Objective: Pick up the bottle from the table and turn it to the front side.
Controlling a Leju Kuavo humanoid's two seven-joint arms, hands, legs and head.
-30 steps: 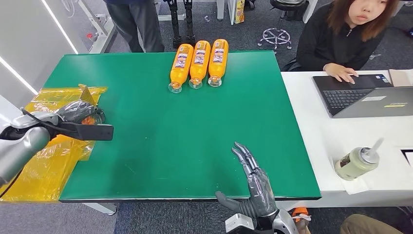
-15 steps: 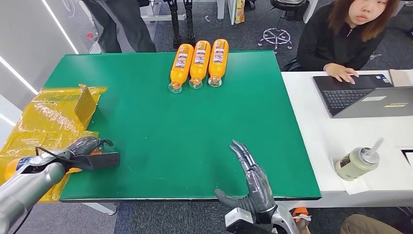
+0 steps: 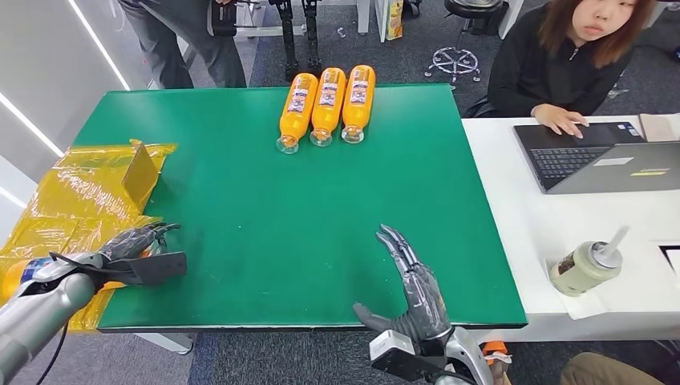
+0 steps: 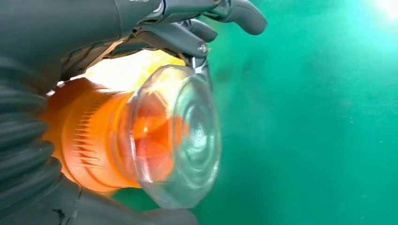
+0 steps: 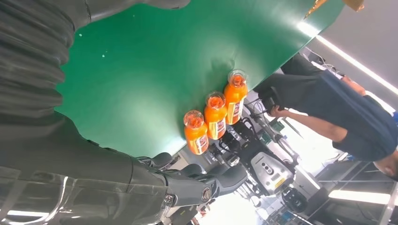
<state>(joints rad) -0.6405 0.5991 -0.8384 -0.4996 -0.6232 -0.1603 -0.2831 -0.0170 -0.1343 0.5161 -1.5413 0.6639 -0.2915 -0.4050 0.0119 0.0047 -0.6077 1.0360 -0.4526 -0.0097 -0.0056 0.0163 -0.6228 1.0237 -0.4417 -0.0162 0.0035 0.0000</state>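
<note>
left hand [image 3: 132, 241] at green table [image 3: 265, 208] left edge | right hand [image 3: 417, 293] fingers spread | three bottles [image 3: 327, 104] far side

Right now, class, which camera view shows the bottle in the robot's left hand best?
The left wrist view: the bottle sits close up, clear cap and orange body plain, gripped by the left hand. The head view shows only a small piece of the bottle behind that hand. The right wrist view looks elsewhere.

Silver left arm [image 3: 32, 309] with a thin black cable; dark grey left hand [image 3: 132, 241]. Right hand [image 3: 417, 293] dark grey, glossy (ribbed grey cover behind it), silver block at the wrist.
</note>
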